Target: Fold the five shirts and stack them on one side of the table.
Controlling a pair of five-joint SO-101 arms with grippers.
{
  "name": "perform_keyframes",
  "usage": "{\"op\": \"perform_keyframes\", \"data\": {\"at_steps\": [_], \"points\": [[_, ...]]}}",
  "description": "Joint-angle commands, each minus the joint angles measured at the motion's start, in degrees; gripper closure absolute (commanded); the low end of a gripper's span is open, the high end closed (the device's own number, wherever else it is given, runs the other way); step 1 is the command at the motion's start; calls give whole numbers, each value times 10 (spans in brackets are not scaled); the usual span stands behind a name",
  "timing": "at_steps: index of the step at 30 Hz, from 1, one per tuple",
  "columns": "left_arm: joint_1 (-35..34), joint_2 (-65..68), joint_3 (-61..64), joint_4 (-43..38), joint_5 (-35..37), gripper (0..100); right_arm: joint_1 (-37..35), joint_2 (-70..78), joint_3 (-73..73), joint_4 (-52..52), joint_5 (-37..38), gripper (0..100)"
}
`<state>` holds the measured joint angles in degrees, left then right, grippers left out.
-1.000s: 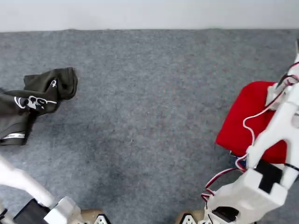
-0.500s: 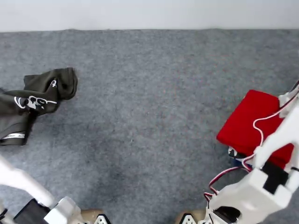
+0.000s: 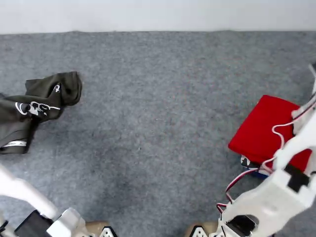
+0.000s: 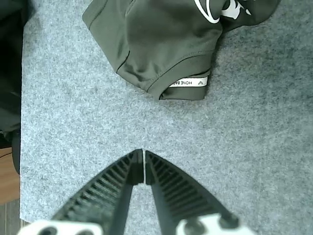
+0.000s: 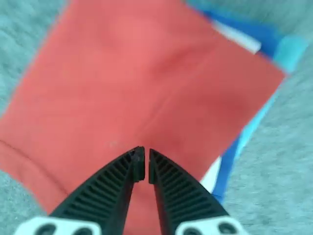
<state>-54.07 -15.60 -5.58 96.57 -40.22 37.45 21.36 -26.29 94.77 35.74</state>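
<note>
left gripper (image 4: 144,166) jaws together, holding nothing, over grey tabletop (image 4: 254,122) | dark green shirt (image 4: 161,39) crumpled, unfolded, just beyond its tips, at tabletop's left side | right gripper (image 5: 142,164) jaws together, holding nothing, above folded red shirt (image 5: 146,83) | red shirt tops stack, blue shirt (image 5: 264,35) beneath, tabletop's right side

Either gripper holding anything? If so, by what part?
Nothing held. The left gripper is shut and empty over bare mat, short of the dark shirt. The right gripper is shut over the folded red shirt, no cloth pinched.
</note>
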Motion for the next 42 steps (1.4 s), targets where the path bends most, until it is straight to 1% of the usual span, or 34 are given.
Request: {"op": "perform_keyframes", "data": {"at_steps": [1, 3, 5, 10, 13, 15, 18, 22, 25, 27, 30, 34, 39, 42], "points": [[2, -24, -5, -9, -4, 985, 38, 58, -11, -24, 33, 991], [2, -24, -4, -9, -4, 985, 55, 81, -13, -39, 74, 991], [2, -24, -4, -9, -4, 985, 58, 72, -14, -34, 97, 991], [2, -21, -4, -10, -4, 985, 31, -29, -14, -5, 95, 990], [2, -22, -4, -10, -4, 985, 9, -81, -14, -24, 96, 990], [2, -23, -4, -10, -4, 985, 2, -93, -13, -61, 95, 990], [2, -23, -4, -10, -4, 985, 6, -73, -11, -138, 97, 990], [2, -24, -4, -10, -4, 985, 36, 7, -11, -231, 98, 990], [2, -24, -3, -9, -4, 985, 69, 74, -11, -281, 98, 990], [2, -24, -2, -8, -4, 985, 80, 108, -12, -292, 98, 990], [2, -24, -2, -8, -4, 985, 79, 105, -14, -283, 98, 990], [2, -24, -2, -8, -4, 985, 64, 22, -14, -241, 94, 990], [2, -25, -2, -8, -4, 985, 29, -88, -14, -135, 95, 990], [2, -25, -2, -7, -4, 985, 7, -121, -13, -59, 97, 990]]}}
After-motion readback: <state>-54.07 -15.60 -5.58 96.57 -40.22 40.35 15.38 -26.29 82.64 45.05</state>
